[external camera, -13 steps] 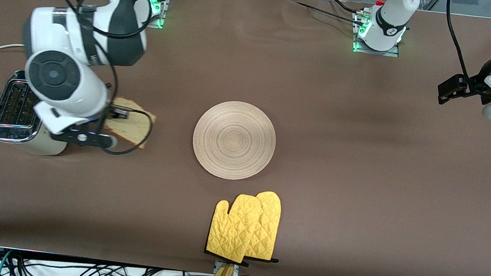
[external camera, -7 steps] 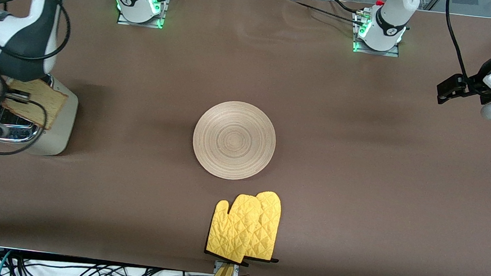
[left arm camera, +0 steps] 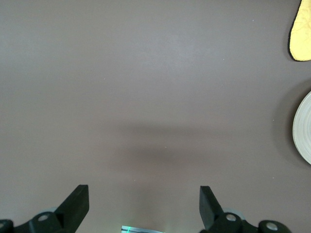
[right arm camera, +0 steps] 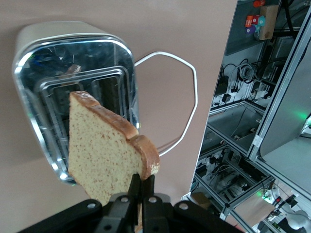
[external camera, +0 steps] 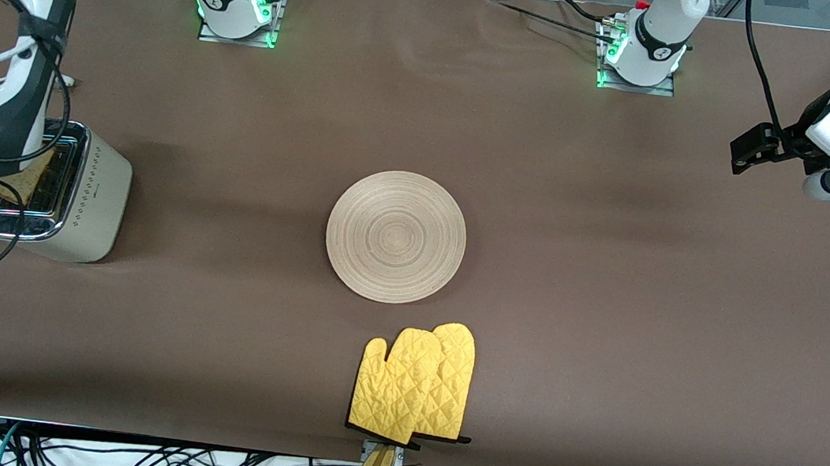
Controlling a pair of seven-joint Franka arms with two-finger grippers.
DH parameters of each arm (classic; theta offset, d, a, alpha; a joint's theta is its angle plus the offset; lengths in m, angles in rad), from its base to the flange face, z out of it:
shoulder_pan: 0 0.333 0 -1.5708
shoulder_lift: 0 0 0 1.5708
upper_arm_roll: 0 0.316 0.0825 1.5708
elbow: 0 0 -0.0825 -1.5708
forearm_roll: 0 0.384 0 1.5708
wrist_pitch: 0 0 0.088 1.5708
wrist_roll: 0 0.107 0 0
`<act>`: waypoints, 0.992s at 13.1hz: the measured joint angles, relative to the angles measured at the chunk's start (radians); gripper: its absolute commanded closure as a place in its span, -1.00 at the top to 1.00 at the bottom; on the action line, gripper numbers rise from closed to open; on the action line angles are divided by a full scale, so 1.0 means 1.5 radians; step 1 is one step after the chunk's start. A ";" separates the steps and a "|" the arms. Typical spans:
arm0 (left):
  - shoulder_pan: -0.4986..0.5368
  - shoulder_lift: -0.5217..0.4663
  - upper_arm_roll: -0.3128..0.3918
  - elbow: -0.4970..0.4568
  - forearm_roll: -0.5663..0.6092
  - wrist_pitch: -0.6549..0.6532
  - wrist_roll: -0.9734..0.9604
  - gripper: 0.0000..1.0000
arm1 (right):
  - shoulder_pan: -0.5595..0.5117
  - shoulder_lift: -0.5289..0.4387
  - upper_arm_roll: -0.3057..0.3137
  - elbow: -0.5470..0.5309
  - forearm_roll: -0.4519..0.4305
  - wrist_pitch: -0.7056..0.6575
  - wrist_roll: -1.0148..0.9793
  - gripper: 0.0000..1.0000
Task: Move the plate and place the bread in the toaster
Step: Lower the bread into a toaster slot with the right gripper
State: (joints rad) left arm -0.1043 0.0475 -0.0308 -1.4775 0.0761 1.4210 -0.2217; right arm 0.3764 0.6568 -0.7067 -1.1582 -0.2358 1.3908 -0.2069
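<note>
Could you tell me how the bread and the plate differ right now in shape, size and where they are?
The bread is a small square slice with a brown crust; the plate is a much larger round disc with ring grain. The bread is in the air, pinched by the right gripper over the toaster; the plate lies flat on the table, mid-table, untouched. The bread is tilted; the plate lies level. Both are pale tan.

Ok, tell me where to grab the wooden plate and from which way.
Grip the plate at its rim, probably coming down from above at the edge toward the left arm's end: it lies flat, too wide to span, and the open left gripper waits over bare table there.
</note>
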 measured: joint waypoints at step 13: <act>0.000 0.000 -0.001 0.000 0.000 0.000 -0.001 1.00 | -0.037 0.016 0.000 -0.034 -0.004 0.072 -0.095 -1.00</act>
State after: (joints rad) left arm -0.1045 0.0476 -0.0328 -1.4772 0.0761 1.4210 -0.2231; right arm 0.3202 0.6806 -0.7063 -1.2092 -0.2414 1.4986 -0.3490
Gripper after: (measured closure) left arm 0.000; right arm 0.956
